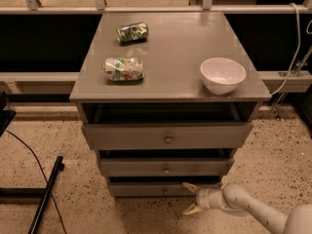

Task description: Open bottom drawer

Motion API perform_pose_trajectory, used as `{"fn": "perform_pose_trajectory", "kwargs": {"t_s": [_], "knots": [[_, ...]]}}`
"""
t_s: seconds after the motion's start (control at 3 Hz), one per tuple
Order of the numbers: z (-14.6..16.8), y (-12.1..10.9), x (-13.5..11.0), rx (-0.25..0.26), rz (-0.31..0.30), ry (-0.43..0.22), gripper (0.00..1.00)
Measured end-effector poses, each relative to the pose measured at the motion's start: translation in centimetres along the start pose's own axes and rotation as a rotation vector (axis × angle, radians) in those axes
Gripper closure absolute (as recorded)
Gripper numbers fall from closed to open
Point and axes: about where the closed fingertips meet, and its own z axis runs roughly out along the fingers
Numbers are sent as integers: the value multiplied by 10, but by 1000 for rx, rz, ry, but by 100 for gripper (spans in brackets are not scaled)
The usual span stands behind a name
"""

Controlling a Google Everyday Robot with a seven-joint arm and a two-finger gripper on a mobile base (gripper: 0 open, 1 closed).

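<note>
While my gripper (191, 198) hung just right of the small round metal knob (165, 191) on the bottom drawer (139, 189), its two pale, pointed fingers stood spread wide, holding nothing. That flat grey wooden front sat lowest in the cabinet (170, 57), slimmest of three. Speckled floor (122, 216) lay open below the drawer's lower edge.

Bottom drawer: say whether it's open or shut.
Shut, apparently: the bottom drawer sits back under the middle drawer, no inside showing. The gripper, open, hovers just before its front.
</note>
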Motion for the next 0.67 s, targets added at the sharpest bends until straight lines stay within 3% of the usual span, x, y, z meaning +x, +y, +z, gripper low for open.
{"fn": "perform_pose_trajectory", "kwargs": {"t_s": [0.67], "knots": [[-19,36,-58,30,-55,-92,12]]}}
